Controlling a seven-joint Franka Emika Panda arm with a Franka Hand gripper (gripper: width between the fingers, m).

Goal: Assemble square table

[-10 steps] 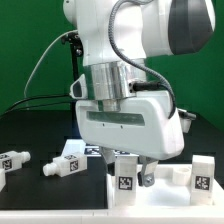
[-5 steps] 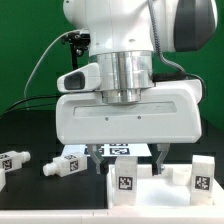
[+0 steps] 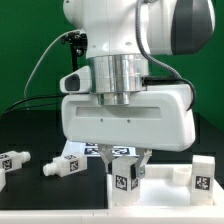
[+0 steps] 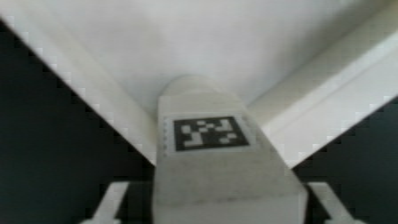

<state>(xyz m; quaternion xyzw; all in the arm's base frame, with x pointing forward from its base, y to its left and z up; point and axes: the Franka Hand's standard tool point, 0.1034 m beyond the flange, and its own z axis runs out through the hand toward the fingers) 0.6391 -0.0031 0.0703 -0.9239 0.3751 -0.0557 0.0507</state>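
You have the gripper (image 3: 128, 165) lowered over the square table's slab (image 3: 162, 181), which lies on the black table (image 3: 40, 190) toward the exterior view's right. One finger stands on each side of a white tagged leg (image 3: 124, 178). That leg is upright at the slab's corner on the exterior view's left, tag facing the camera.

The jaws are partly drawn in around the leg. In the wrist view the leg (image 4: 214, 135) fills the space between the fingers (image 4: 118, 205), with the gripper (image 4: 217, 205) centred on it, but a thin dark line shows along each side. Even so, the pads press on the leg.

The wrist view shows the slab (image 4: 222, 40) spreading out beyond the leg, its raised rim running in towards the corner.

A second leg (image 3: 203, 172) stands upright at the slab's far end, on the exterior view's right. Two loose legs (image 3: 12, 162) (image 3: 65, 165) lie on the black table, well apart from the slab, on the exterior view's left.
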